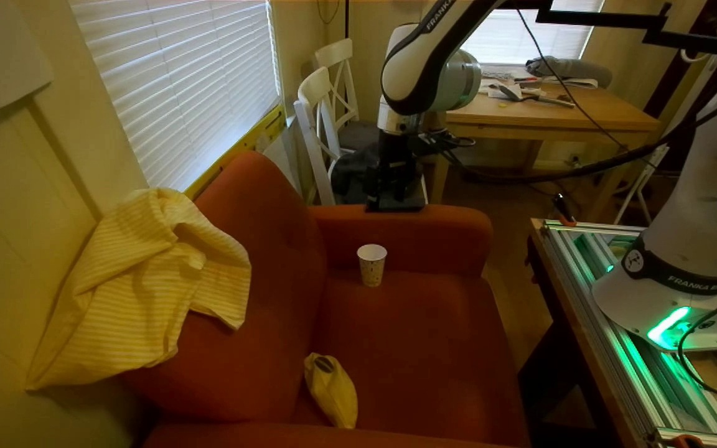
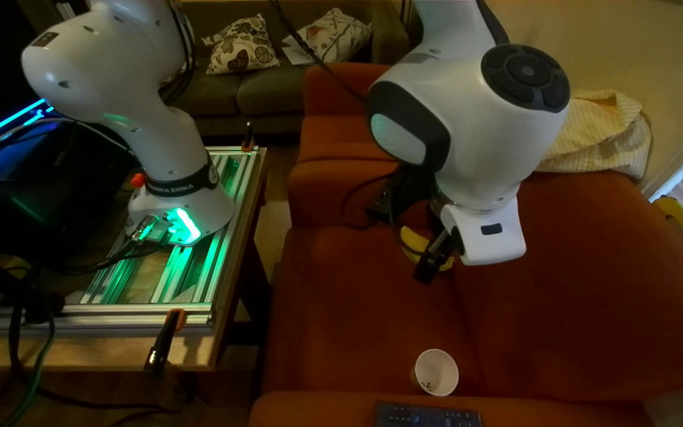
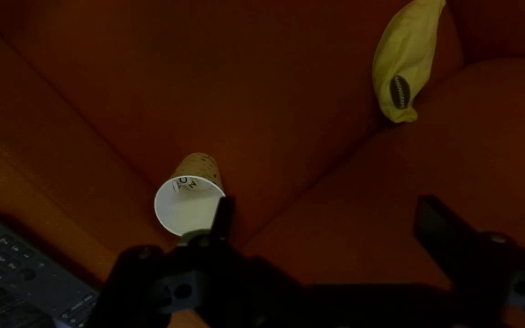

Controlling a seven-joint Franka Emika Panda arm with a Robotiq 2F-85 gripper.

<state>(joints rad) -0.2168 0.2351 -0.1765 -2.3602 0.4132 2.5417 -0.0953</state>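
With the tool (image 3: 326,202) noted spread, the cup (image 3: 182,210) could be toppled and lettered pieces (image 3: 191,184) spilled by sideways contact.

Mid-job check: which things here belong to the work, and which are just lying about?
Probably in the job:
paper cup, partly behind the open jaws in the wrist view
lettered pieces inside it
yellow pouch

Apparently just lying about:
remote control
striped cloth
patterned cushions

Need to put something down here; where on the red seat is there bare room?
Bare: the seat between the cup and the yellow pouch, forward from the backrest. Crowded: the armrest by the cup, where the remote lies.
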